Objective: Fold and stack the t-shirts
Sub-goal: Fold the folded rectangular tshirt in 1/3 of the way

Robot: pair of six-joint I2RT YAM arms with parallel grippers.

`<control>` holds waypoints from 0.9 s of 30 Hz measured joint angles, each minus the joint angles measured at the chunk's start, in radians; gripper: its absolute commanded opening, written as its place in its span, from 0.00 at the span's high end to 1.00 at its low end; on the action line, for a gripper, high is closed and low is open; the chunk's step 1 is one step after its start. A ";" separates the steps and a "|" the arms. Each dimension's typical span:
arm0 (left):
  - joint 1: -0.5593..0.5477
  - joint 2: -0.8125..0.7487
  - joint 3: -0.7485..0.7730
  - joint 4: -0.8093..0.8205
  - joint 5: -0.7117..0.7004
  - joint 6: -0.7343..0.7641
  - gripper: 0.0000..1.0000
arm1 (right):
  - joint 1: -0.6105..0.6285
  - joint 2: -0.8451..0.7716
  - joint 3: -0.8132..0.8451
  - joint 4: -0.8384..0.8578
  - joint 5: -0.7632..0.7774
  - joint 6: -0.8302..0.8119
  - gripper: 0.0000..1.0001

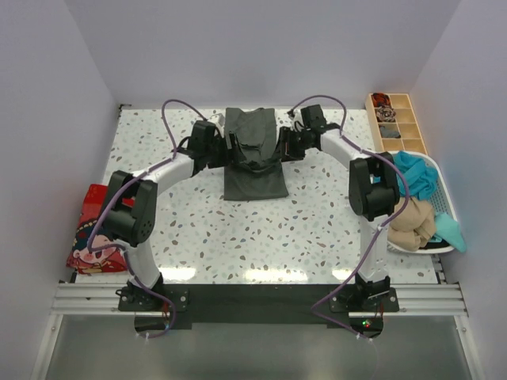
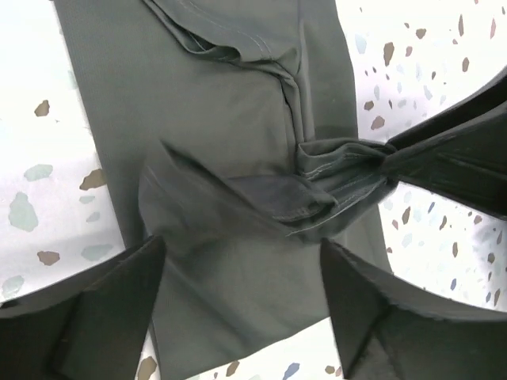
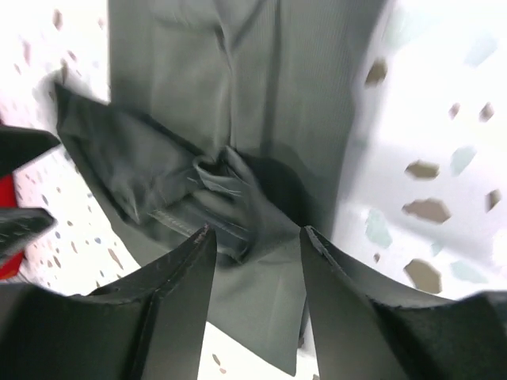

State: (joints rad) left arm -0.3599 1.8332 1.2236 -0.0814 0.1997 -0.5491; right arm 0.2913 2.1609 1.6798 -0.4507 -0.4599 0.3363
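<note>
Dark grey-green t-shirt [image 1: 253, 178] lies folded narrow at twelve o'clock, bunched midway; red t-shirt [image 1: 91, 229] at eight; teal t-shirt [image 1: 416, 174] and tan t-shirt [image 1: 412, 226] crumpled at three.

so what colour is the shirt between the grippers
Dark grey-green shirt, best in left wrist view.

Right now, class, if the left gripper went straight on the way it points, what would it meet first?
The left gripper, jaws open, points down at the dark grey-green cloth t-shirt; it would probably meet that shirt's rumpled fold first, though depth is unclear.

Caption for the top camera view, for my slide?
Left gripper and right gripper flank the dark grey t-shirt at far centre; red t-shirt at left edge, basket of shirts at right.
</note>
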 measured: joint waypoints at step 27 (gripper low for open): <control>0.032 0.119 -0.111 0.388 0.405 -0.096 0.03 | 0.003 0.026 -0.051 0.182 -0.209 0.102 0.45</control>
State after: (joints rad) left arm -0.3275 1.9526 1.1130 0.3069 0.6048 -0.6449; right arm 0.2939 2.1864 1.6283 -0.2687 -0.6685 0.4385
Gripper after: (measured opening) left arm 0.983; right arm 0.551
